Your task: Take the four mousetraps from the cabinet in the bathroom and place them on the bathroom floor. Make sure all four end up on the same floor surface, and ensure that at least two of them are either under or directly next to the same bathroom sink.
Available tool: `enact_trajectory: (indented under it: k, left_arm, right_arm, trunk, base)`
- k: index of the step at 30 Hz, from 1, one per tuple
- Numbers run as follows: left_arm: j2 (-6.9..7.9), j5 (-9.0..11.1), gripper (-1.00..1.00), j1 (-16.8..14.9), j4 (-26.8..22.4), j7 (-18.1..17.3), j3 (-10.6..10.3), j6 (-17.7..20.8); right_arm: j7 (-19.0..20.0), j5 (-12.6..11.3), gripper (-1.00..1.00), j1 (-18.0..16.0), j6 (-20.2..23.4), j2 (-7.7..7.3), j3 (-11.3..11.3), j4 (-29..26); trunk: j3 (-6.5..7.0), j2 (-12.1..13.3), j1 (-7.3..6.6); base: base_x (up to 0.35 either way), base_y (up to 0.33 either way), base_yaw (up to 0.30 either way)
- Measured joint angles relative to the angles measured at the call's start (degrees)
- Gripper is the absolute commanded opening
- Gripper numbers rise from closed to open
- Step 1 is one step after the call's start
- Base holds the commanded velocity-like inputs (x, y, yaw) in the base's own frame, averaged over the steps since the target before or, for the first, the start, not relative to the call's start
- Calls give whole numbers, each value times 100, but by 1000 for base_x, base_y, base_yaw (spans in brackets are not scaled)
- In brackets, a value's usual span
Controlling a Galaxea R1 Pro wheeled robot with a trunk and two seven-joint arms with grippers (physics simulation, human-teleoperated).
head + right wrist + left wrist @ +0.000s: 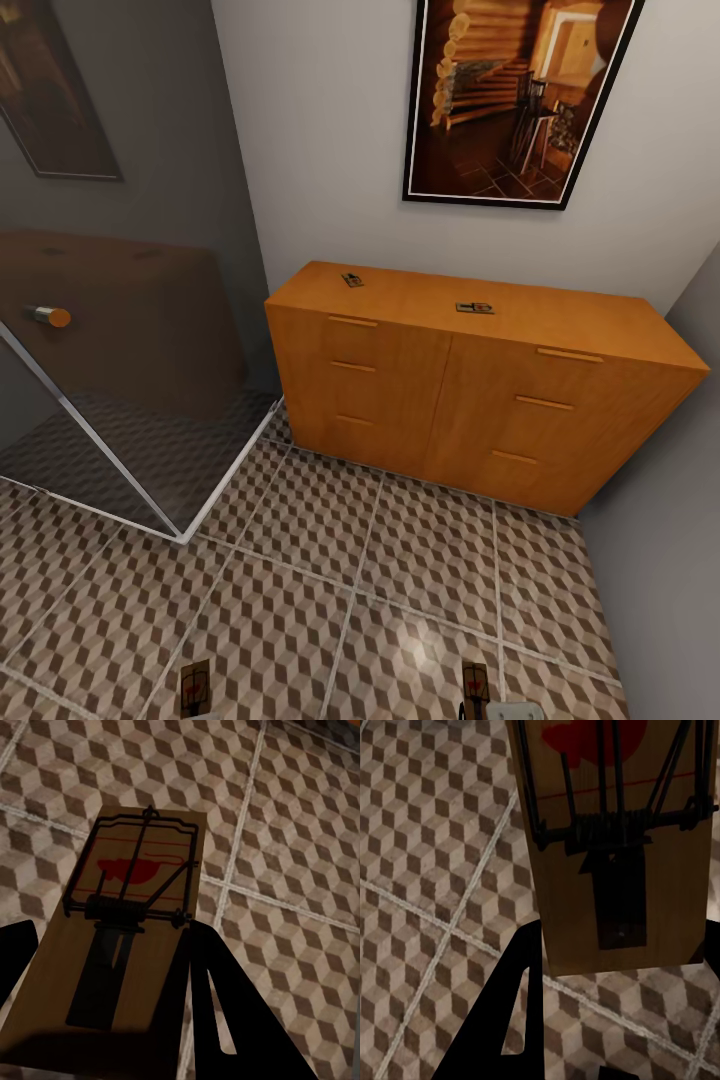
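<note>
a: while each tool grips one mousetrap, two more lie on the cabinet [480, 400] top, one at the far left [352, 280] and one near the middle [475, 308].

b: yes. the left tool [607, 1020] is closed on its trap [619, 847], and the right tool [105, 1020] on its own trap [124, 945], both above the bathroom floor [350, 590].

a: what could go wrong?

b: i think a trap released from this height could bounce or flip over. also, no sink is visible here, so a drop at this place may miss the sink condition.
</note>
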Motion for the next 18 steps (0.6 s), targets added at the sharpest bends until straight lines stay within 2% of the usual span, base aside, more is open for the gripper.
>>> enact_trajectory:
  k: [18]
  left_arm:
    - [0,-2,-100,-1,0,0,0,-2]
  right_arm:
    - [0,-3,-100,0,0,0,1,0]
  trunk:
    - [0,0,0]
  base:
    - [0,0,0]
